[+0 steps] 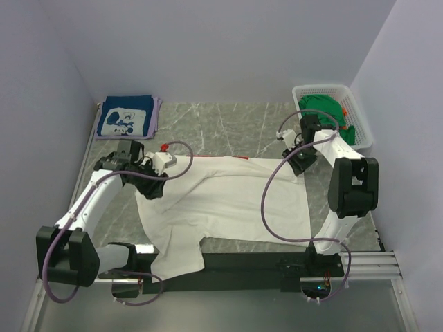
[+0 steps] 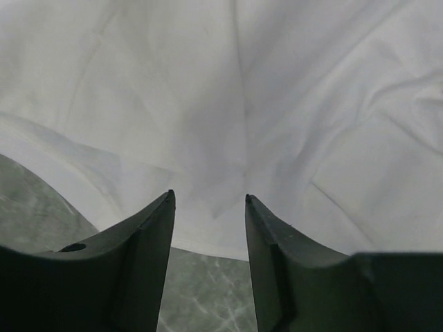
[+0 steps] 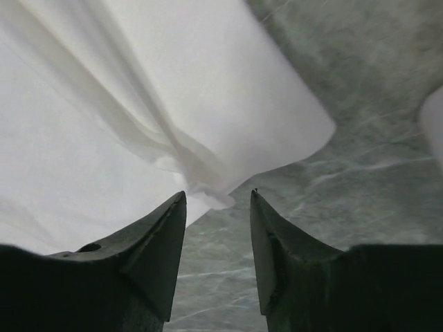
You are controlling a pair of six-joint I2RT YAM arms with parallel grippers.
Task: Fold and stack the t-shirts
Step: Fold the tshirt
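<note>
Item, white t-shirt: spread across your tabletop.
Your left gripper: jaws apart, empty, at the shirt's left edge.
Your right gripper: jaws apart, empty, at its far right corner.
Navy t-shirt: folded, far left.
Green t-shirts: in the basket.

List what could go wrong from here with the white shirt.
The white t-shirt drapes a sleeve over the black mounting rail; it may snag there. The right arm's cable loops over the cloth and could drag it. The right gripper is open at a bunched corner, so a grasp may catch one layer only.
</note>
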